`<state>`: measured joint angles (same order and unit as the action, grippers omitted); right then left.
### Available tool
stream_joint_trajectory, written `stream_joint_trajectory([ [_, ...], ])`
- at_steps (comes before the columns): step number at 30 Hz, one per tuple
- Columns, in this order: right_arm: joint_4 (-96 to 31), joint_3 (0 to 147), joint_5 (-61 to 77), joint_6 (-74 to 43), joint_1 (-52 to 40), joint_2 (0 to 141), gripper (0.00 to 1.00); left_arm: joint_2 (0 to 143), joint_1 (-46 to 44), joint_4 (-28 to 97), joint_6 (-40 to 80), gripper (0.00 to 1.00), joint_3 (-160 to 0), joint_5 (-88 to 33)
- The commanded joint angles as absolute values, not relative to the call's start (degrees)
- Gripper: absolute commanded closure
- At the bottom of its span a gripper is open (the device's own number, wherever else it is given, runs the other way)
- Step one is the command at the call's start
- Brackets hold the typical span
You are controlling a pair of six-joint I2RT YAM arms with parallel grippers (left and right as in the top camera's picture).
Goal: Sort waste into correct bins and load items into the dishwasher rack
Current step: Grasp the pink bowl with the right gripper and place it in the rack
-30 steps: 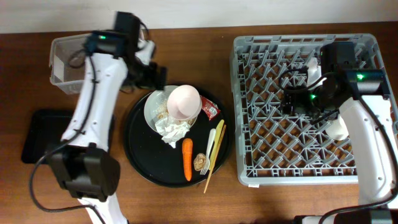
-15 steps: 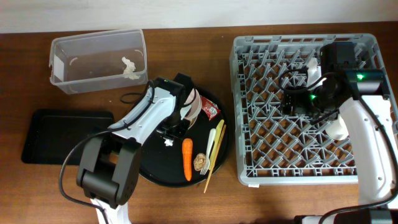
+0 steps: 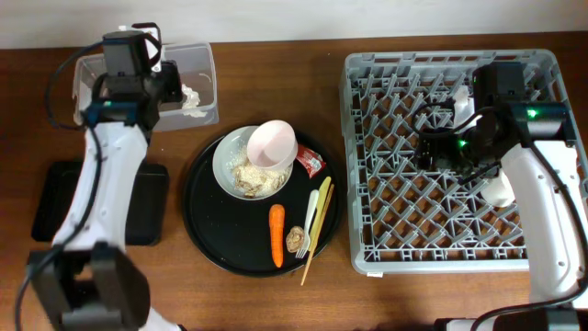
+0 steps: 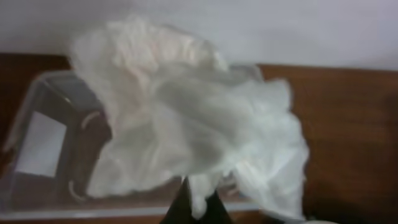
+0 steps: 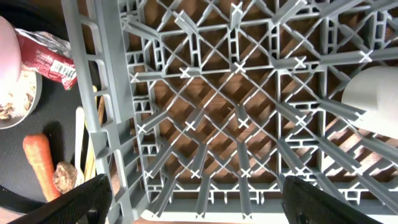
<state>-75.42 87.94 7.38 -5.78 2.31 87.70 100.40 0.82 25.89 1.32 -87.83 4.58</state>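
- Left gripper (image 4: 194, 210) was pinched closed on a crumpled white tissue (image 4: 186, 118), held above the clear plastic rectangular tub (image 3: 204, 66).
- Right gripper (image 5: 194, 193) was spread wide, holding nothing, over the large square grey plastic dishwasher rack (image 5: 236, 93).
- Big round black tray (image 3: 207, 230), carrying a white round dish (image 3: 225, 165), lay between tub and rack.

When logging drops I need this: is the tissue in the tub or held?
Held. The tissue hangs pinched in the left fingers over the tub, not released.
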Motion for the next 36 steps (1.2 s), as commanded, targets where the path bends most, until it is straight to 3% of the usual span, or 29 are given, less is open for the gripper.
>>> stream_joint_trajectory([
  [1,-75.2,88.0,6.9,-5.3,1.9,87.5,0.09,109.9,1.3,21.8,0.6,1.0,-88.0,2.1],
  [2,-75.2,88.0,6.9,-5.3,1.9,87.5,0.09,112.4,1.3,20.9,0.6,0.99,-88.0,2.1],
  [3,-75.2,88.0,6.9,-5.3,1.9,87.5,0.09,114.2,1.3,20.8,0.6,0.83,-88.0,2.0],
  [4,-74.8,88.0,6.9,-5.3,1.9,87.5,0.09,114.8,1.2,20.8,0.6,0.42,-88.0,1.0],
  [5,-74.3,88.0,6.9,-5.3,1.9,87.5,0.08,114.4,1.2,20.9,0.6,0.25,-88.2,-1.0],
  [8,-72.3,88.0,7.6,-4.6,1.5,87.5,0.05,109.3,1.4,27.5,0.6,0.01,-90.5,-1.2],
  [12,-66.3,89.3,8.2,-0.7,-11.5,87.5,0.0,95.1,3.9,64.9,7.3,0.01,-91.1,-1.2],
  [15,-66.3,96.0,8.4,-3.7,-18.9,89.8,0.02,93.1,8.1,78.6,9.0,0.01,-90.8,-1.3],
  [21,-73.8,125.7,7.7,-5.0,-27.0,116.0,0.03,90.6,11.8,78.4,9.0,0.01,-79.4,-1.3],
  [24,-67.4,126.8,3.8,-5.4,-30.0,124.9,0.11,90.6,11.8,76.7,9.0,0.01,-76.7,-1.3],
  [26,-65.4,126.8,-0.3,-11.8,-30.9,129.5,0.15,90.6,11.8,76.1,9.0,0.01,-75.8,-1.3],
  [31,-65.8,126.6,0.1,-15.4,-31.5,136.2,0.29,90.6,11.8,75.4,9.0,0.01,-75.8,-1.3],
  [34,-66.9,126.6,0.1,-15.6,-31.5,136.7,0.62,90.6,11.8,75.2,9.0,0.01,-75.8,-1.3],
  [36,-67.6,126.6,0.1,-15.6,-31.5,136.9,0.75,90.6,11.8,75.2,9.0,0.01,-75.8,-1.3],
])
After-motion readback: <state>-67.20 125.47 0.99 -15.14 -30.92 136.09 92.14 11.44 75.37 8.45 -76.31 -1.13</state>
